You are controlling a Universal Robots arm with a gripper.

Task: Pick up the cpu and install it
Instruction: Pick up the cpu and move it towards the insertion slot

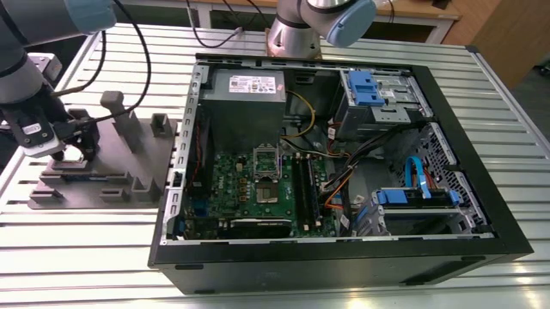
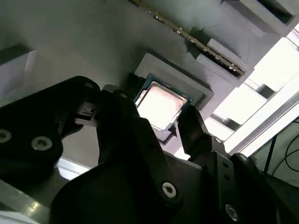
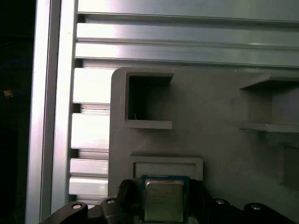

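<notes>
The cpu (image 2: 161, 103) is a small square chip with a shiny metal top and a green rim. It lies in a shallow pocket of the grey holder block (image 3: 210, 107) in both wrist views, where the cpu (image 3: 163, 199) sits at the block's near side. My gripper (image 2: 160, 116) is down over it, with its black fingers part open on either side. In the exterior view my gripper (image 1: 72, 153) stands over the holder block (image 1: 129, 170) at that view's left. The socket (image 1: 266, 164) on the green motherboard lies open in the computer case.
The open black computer case (image 1: 481, 257) lies on a slatted metal table (image 1: 86, 257). It holds a grey power-supply box (image 1: 245, 87), memory sticks (image 1: 303, 187), cables and blue drive brackets (image 1: 417, 196). Upright pegs (image 1: 113, 103) rise from the holder block. A second arm's base (image 1: 297, 38) stands behind the case.
</notes>
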